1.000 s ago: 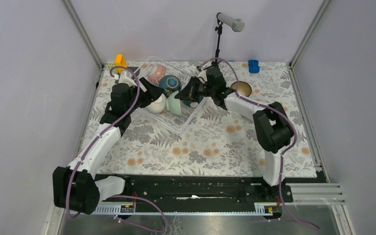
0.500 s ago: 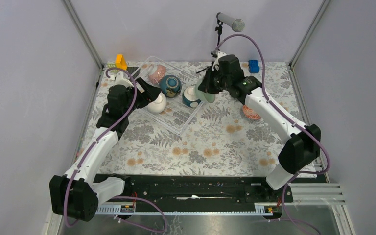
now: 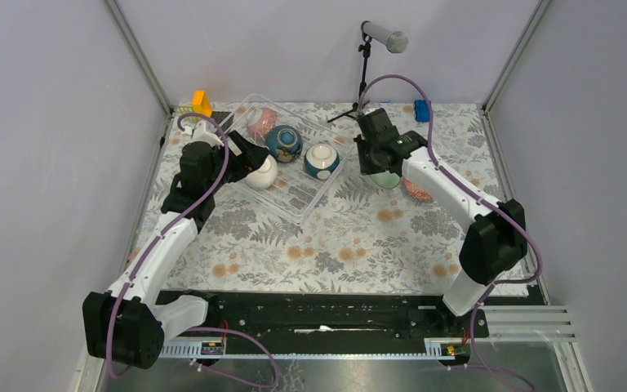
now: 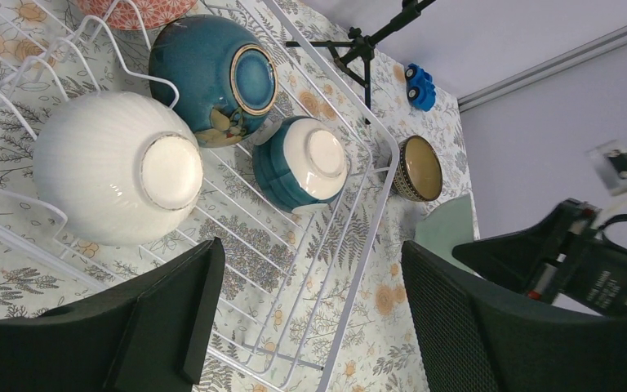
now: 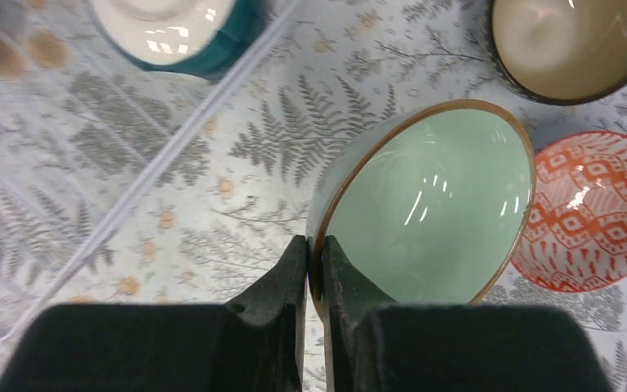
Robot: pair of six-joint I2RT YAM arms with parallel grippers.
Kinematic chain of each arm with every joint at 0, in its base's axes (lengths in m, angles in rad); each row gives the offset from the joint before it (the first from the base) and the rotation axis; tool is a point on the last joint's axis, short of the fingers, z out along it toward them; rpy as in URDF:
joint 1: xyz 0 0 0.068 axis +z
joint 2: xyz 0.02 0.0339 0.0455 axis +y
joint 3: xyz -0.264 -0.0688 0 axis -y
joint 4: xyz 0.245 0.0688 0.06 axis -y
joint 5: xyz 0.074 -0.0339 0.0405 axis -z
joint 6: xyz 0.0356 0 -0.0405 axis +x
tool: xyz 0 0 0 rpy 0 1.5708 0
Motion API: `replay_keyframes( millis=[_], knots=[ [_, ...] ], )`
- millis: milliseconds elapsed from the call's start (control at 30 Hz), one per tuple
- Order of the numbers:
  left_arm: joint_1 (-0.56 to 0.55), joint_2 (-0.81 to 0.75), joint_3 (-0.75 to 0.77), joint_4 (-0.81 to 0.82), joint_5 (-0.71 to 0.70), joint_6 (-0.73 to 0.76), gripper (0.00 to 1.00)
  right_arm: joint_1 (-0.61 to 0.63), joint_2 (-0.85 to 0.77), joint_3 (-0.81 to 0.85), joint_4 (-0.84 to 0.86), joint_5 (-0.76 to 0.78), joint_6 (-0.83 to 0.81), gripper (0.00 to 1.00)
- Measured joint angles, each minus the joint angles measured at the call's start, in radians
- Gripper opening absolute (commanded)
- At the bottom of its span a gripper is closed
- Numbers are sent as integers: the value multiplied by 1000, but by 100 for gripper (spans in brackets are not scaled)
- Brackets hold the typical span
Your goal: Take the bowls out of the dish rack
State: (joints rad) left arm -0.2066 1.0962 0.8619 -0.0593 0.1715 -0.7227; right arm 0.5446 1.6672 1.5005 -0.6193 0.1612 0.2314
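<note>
The right hand (image 5: 314, 249) pinches the pale green bowl (image 5: 429, 204) by its rim, tilted over the worktop (image 3: 335, 245) right of the dish rack (image 3: 294, 194), red patterned bowl (image 5: 588, 212) just beside; the left hand (image 4: 314, 278), spread, faces the racked white bowl (image 4: 118, 167).

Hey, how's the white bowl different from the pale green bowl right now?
The white bowl sits in the dish rack, tipped with its foot showing; the green bowl is outside it. The right gripper pinches the green bowl's rim; nothing grips the white bowl. The white bowl is ribbed outside; the green bowl has a brown rim. Both are small round bowls.
</note>
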Motion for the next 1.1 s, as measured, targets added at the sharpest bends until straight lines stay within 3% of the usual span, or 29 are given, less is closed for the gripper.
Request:
replay_keyframes(
  millis=[367,733,800,867,967,1100],
  knots=[
    [0,6,0,-1,0,0,85,0,196,1,-19,157,-27,3],
    [0,8,0,-16,-6,17,85,1,303,54,-9,265,-45,12],
    [0,14,0,-16,-8,18,85,1,312,61,4,271,-49,20],
    [0,23,0,-17,-8,19,85,1,324,73,10,275,-50,35],
    [0,34,0,-19,-10,21,86,1,333,86,22,298,-58,50],
    [0,38,0,-22,-17,27,86,1,332,81,50,301,-60,53]
  ],
)
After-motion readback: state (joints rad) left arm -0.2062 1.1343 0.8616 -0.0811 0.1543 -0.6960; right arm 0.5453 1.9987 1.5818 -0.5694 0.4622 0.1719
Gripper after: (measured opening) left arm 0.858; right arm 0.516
